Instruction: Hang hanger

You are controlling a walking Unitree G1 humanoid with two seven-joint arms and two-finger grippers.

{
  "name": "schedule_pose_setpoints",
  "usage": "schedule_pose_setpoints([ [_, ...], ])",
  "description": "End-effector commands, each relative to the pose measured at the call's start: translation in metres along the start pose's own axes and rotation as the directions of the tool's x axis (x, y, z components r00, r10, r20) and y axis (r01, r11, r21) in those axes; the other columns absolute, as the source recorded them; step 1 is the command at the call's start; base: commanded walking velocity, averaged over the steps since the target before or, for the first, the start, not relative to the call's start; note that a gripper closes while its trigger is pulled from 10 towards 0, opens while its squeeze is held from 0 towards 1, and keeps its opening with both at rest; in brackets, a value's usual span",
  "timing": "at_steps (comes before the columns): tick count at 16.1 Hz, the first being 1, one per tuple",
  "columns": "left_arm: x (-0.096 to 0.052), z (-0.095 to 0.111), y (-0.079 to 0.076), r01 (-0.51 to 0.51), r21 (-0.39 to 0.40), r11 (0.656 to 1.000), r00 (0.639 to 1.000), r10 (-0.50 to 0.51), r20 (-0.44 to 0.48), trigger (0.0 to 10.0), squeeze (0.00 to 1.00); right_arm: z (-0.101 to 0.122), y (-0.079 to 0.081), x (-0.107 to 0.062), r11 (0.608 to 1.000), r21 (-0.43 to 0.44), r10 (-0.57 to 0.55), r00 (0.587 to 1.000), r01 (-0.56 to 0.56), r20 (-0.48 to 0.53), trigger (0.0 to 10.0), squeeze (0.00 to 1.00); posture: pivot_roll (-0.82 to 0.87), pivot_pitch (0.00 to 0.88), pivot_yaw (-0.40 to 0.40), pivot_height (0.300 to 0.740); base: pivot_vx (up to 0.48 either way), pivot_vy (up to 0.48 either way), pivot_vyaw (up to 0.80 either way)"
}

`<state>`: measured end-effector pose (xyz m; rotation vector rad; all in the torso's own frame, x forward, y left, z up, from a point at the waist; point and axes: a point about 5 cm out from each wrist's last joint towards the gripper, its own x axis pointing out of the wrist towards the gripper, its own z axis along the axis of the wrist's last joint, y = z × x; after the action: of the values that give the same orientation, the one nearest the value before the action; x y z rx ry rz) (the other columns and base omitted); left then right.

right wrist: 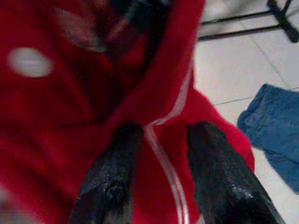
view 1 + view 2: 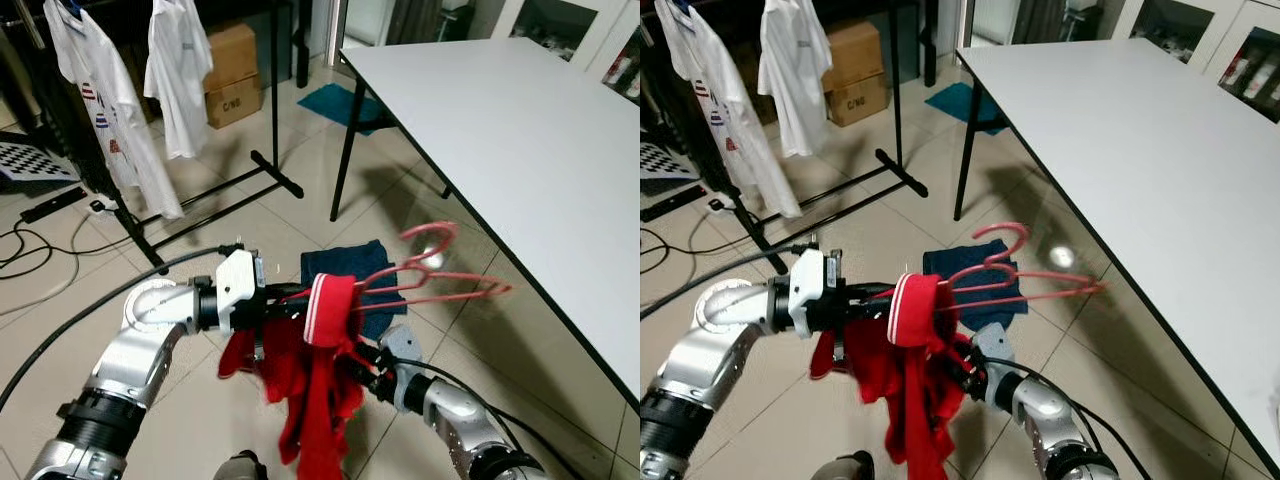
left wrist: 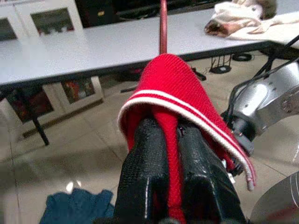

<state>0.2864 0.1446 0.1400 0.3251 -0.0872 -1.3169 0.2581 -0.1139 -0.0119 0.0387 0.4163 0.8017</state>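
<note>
Left hand (image 2: 285,305) clamps red white-trimmed garment (image 2: 315,375) on pink plastic hanger (image 2: 430,275); right hand (image 1: 161,158) parted at cloth, holding nothing; hanger long axis points away toward white worktop (image 2: 520,130), black clothes rack (image 2: 275,120) far left.

Red garment (image 2: 310,390): knitted cloth, matt, ribbed at the white-striped hem. Hanger (image 2: 430,275): pink, thin, smooth rod, slight sheen. My left end effector (image 3: 170,140): black fingers (image 3: 145,168) with a fine grid texture, matt, pressed together on the cloth. My right end effector (image 1: 163,135): the same rough black pads, parted. My arms: brushed silver metal. Table (image 2: 520,130): smooth matt white top, black metal legs. Floor (image 2: 420,190): glossy tile. Blue cloth (image 2: 365,265) at twelve o'clock of the garment: soft, matt.
</note>
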Motion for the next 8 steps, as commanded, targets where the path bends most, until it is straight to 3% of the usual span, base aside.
schedule_pose_setpoints([
  [1,0.002,0.003,0.002,-0.020,0.026,0.999,1.000,0.020,0.020,10.0,0.00,-0.003,0.001,0.001,1.000,0.013,0.019,1.000,-0.019,-0.024,10.0,0.00,0.19,0.126,-0.036,0.740,0.000,0.000,0.00],
  [4,0.007,-0.005,0.001,-0.068,-0.007,0.998,0.997,0.068,0.041,10.0,0.00,-0.003,0.012,0.007,0.994,0.059,0.090,0.996,-0.089,-0.017,10.0,0.00,0.19,0.126,-0.031,0.740,0.000,0.000,0.00],
  [6,0.011,-0.006,0.004,-0.097,-0.018,0.995,0.993,0.098,0.060,10.0,0.00,-0.002,0.022,0.013,0.974,0.155,0.167,0.986,-0.167,0.018,10.0,0.00,0.19,0.127,-0.027,0.740,0.000,0.000,0.00],
  [8,0.015,-0.006,0.006,-0.108,-0.021,0.994,0.991,0.109,0.073,10.0,0.00,0.000,0.024,0.016,0.967,0.182,0.175,0.984,-0.176,0.021,10.0,0.00,0.19,0.127,-0.025,0.740,0.000,0.000,0.00],
])
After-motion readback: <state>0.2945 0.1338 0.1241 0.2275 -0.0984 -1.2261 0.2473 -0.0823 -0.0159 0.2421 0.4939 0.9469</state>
